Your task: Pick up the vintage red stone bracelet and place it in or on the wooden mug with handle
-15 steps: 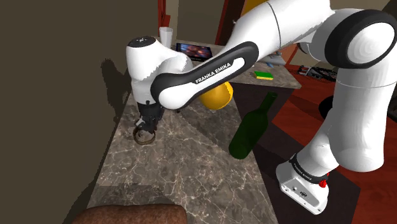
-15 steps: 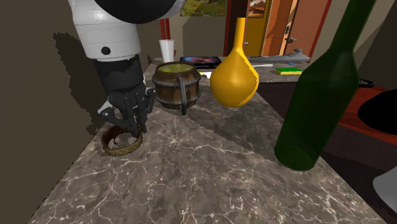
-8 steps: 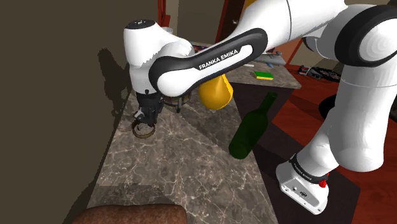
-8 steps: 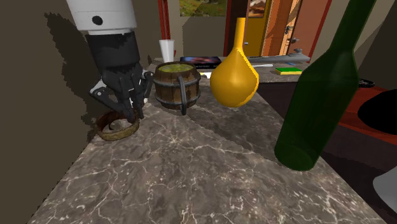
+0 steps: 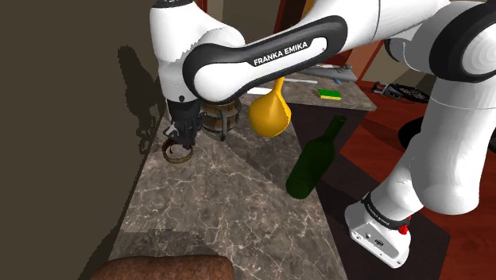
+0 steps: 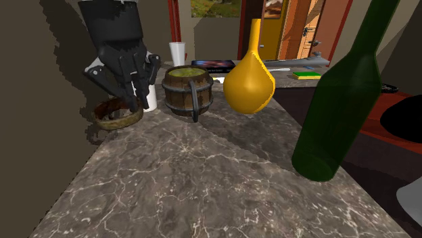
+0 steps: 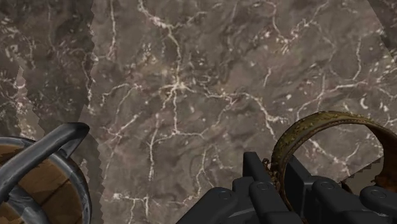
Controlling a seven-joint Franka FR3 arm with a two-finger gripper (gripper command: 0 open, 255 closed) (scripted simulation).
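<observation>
The bracelet [image 6: 119,124] is a brownish-gold ring with a dull reddish inside. It hangs tilted a little above the marble counter [image 6: 203,176], and my black gripper [image 6: 133,98] is shut on its rim. In the shoulder view the bracelet [image 5: 176,154] dangles under the gripper [image 5: 183,137], just to that view's left of the mug [image 5: 216,119]. The wooden mug [image 6: 187,91] has dark metal hoops, a handle facing the camera and a greenish filling. In the wrist view the fingers [image 7: 257,175] clasp the bracelet's band [image 7: 324,116], and the mug's rim and handle [image 7: 44,153] show off to one side.
A yellow long-necked vase [image 6: 249,78] stands beside the mug, and a dark green bottle [image 6: 338,94] stands nearer the counter's front. A white cup [image 6: 177,53], a tablet [image 6: 213,65] and a green sponge [image 6: 306,75] lie farther back. A dark wall [image 5: 71,119] borders the counter.
The gripper has risen from the counter with the bracelet clasped in it, lifting it off the marble and carrying it slightly back, alongside the mug.
</observation>
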